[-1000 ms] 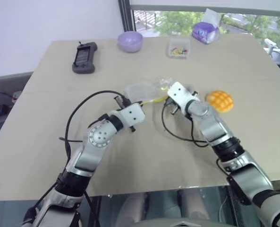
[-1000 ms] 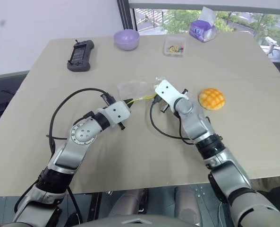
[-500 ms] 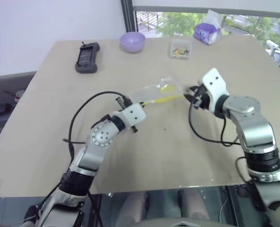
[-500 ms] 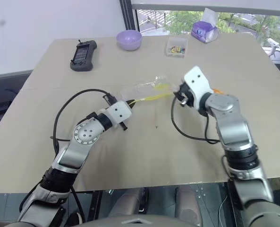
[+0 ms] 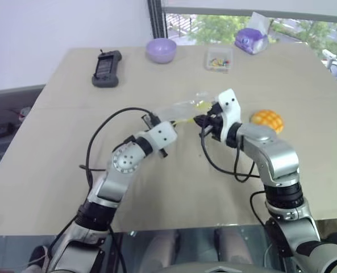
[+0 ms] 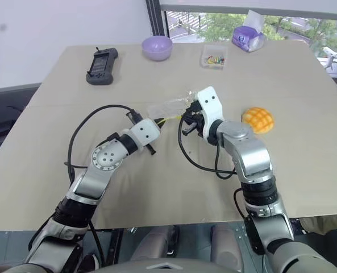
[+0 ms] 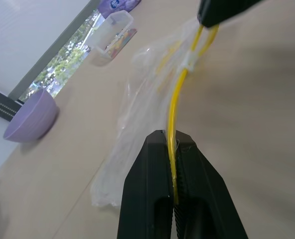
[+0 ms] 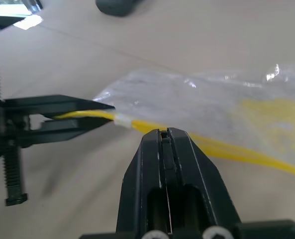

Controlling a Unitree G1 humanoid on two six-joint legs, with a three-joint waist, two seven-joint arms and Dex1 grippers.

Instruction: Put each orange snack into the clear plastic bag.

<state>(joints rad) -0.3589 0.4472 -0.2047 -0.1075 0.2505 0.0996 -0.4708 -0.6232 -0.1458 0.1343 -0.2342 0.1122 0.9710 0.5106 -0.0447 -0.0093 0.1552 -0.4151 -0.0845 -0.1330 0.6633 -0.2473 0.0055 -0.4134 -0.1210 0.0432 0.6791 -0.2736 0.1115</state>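
The clear plastic bag (image 5: 182,108) hangs stretched between my two grippers, just above the table's middle. In the left wrist view my left gripper (image 7: 173,142) is shut on the bag's yellow seal strip (image 7: 174,99). My right gripper (image 5: 202,120) is shut on the same strip a short way along it, close to the left gripper (image 5: 169,121). The right wrist view shows its fingers (image 8: 182,149) pressed together at the strip, with the crinkly bag (image 8: 197,94) behind. One orange snack (image 5: 267,120), round with a grid top, lies on the table to the right of my right arm.
At the table's (image 5: 71,165) far side stand a purple bowl (image 5: 161,50), a black handheld device (image 5: 105,68), a small clear box of colourful bits (image 5: 218,59) and a purple tissue pack (image 5: 250,41). Black cables loop from both wrists over the table.
My right gripper has rolled, shut on the yellow strip and come back left toward the left gripper, uncovering the snack. The left gripper has kept its hold and place.
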